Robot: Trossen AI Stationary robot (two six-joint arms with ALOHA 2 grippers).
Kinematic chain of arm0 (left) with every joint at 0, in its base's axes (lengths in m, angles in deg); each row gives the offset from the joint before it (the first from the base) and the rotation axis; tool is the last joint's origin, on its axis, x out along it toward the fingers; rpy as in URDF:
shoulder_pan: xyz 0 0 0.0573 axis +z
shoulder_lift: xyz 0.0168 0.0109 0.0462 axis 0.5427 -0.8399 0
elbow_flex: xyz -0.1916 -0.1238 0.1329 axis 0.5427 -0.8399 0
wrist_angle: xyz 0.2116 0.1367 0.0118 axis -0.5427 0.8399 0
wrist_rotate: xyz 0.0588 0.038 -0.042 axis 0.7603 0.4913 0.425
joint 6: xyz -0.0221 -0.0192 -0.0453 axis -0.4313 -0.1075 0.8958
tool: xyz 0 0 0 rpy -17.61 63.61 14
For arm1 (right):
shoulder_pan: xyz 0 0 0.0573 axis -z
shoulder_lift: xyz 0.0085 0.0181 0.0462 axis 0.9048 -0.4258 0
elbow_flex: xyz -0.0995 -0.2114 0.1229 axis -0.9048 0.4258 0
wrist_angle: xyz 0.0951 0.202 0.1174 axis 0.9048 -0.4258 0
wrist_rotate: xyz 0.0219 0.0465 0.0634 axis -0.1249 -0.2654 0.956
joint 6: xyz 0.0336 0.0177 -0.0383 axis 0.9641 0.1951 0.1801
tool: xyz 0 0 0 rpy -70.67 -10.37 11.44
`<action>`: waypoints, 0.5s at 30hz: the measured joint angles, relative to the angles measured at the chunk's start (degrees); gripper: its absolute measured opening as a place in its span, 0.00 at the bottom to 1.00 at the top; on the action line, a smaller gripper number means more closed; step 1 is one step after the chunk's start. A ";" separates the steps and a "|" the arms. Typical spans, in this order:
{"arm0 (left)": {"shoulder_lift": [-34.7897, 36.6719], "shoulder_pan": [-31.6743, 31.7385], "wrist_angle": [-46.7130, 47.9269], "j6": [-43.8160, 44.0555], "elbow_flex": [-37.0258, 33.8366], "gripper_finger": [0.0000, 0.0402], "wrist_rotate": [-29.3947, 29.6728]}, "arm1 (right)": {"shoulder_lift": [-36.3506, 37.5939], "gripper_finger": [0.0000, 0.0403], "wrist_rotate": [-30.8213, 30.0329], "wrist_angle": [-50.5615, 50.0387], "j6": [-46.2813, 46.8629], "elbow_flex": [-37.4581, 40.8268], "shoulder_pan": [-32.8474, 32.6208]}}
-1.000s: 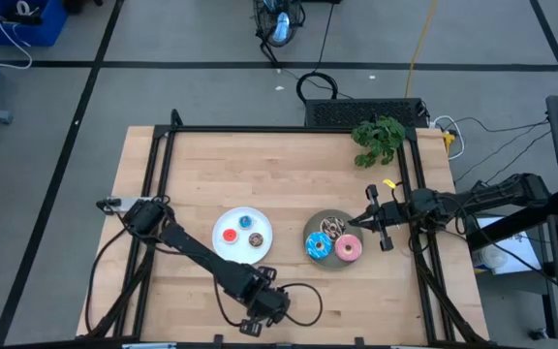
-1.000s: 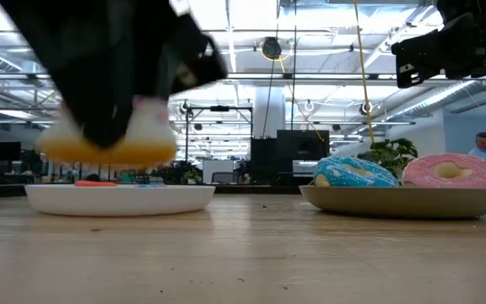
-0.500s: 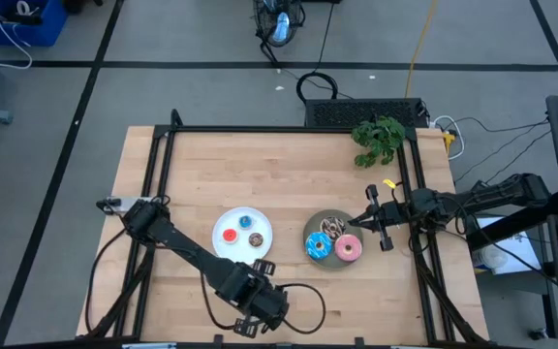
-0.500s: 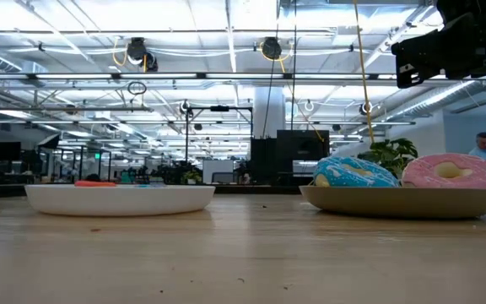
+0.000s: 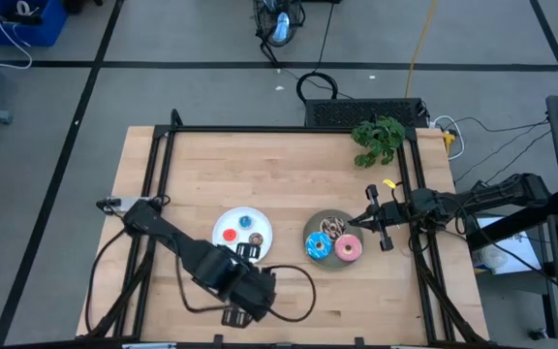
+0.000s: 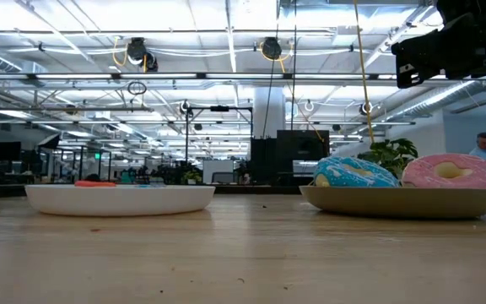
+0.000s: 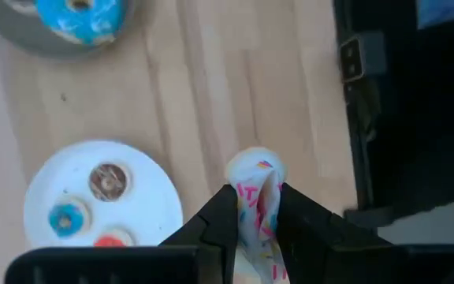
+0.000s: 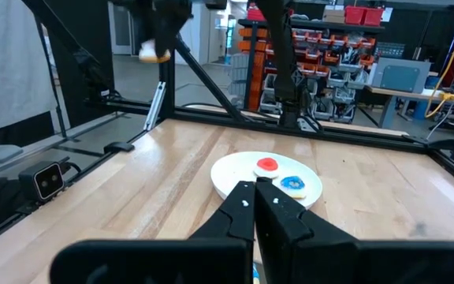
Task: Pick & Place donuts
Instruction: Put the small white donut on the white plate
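Note:
My left gripper (image 5: 248,251) (image 7: 256,193) hangs above the table beside the near right rim of the white plate (image 5: 223,221), shut on the pale pink-white mini donut (image 7: 256,167). The right wrist view shows that donut (image 8: 154,54) high in the air. On the white plate lie the red (image 5: 228,235), blue (image 5: 245,222) and brown (image 5: 256,239) mini donuts. The grey plate (image 5: 308,231) carries the drizzled brown (image 5: 332,227), blue-iced (image 5: 317,246) and pink-iced (image 5: 348,249) donuts. My right gripper (image 5: 352,225) (image 8: 254,193) waits, shut, over the grey plate's right rim. My left gripper pinches the pale pink-white mini donut between its two fingers (image 7: 223,213), which point down from above. The ring's far part (image 7: 256,164) sticks out past the fingertips. The donut is lifted clear of the table and touches no plate.
A green plant (image 5: 378,139) stands at the far right corner, with a black box (image 5: 366,111) behind the far edge. Black frame rails (image 5: 163,155) run along the table's sides. Bare wood lies across the far half and between the two plates.
My left gripper, still shut on the pale mini donut, has risen from just above the table near the near edge, leaving the low view. It has travelled toward the far edge and now stands by the white plate's near right rim. The donut went up with it.

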 joint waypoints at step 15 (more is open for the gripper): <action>17.65 12.25 -2.04 3.24 -26.45 0.20 9.02 | -0.17 0.00 0.07 0.00 -0.03 0.00 0.01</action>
